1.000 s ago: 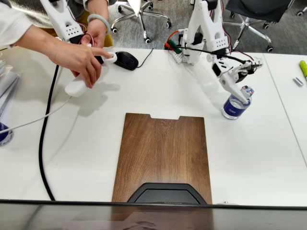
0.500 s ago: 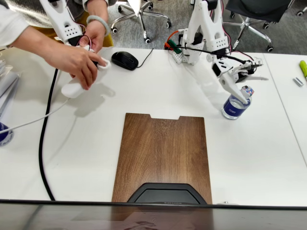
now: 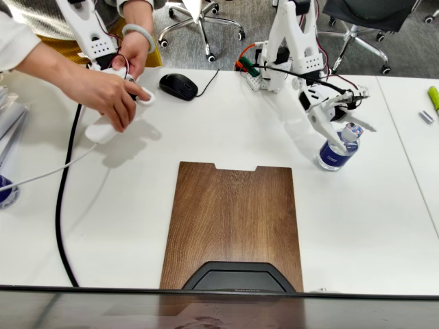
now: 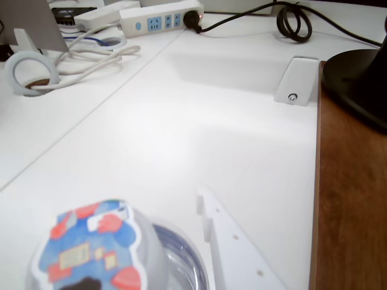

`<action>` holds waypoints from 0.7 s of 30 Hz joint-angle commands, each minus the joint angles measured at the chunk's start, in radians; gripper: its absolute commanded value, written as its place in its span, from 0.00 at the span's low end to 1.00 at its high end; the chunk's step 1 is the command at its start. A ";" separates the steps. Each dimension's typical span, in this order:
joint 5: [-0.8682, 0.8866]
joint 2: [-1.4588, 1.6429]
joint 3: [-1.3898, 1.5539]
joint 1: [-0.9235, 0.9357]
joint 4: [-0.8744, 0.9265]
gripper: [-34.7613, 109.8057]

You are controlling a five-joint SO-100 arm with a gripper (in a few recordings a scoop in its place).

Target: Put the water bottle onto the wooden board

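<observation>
The water bottle [image 3: 335, 153] stands upright on the white table, to the right of the wooden board [image 3: 233, 219] and apart from it. My gripper [image 3: 357, 137] is open at the bottle's top, one white finger [image 3: 329, 131] on its left and the other reaching out to the right of the cap. In the wrist view the bottle's cap [image 4: 91, 248], with a colourful sticker on it, is close at the lower left. One white finger [image 4: 236, 254] lies just to its right, and the board's [image 4: 351, 199] edge runs along the right side.
A black stand base [image 3: 236, 277] rests on the board's near end. A black mouse [image 3: 178, 86] and a person's hands [image 3: 110, 89] are at the back left, with a black cable [image 3: 62, 205] down the left side. A power strip [image 4: 160, 18] and cables lie in the wrist view.
The gripper's jaws have closed slightly around the bottle's top. The bottle stays in place. The person's hand has shifted left.
</observation>
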 commanded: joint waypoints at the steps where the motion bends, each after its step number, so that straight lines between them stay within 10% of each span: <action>1: -0.015 0.026 0.003 0.000 -0.005 0.55; 21: -0.020 0.018 0.003 -0.011 -0.005 0.24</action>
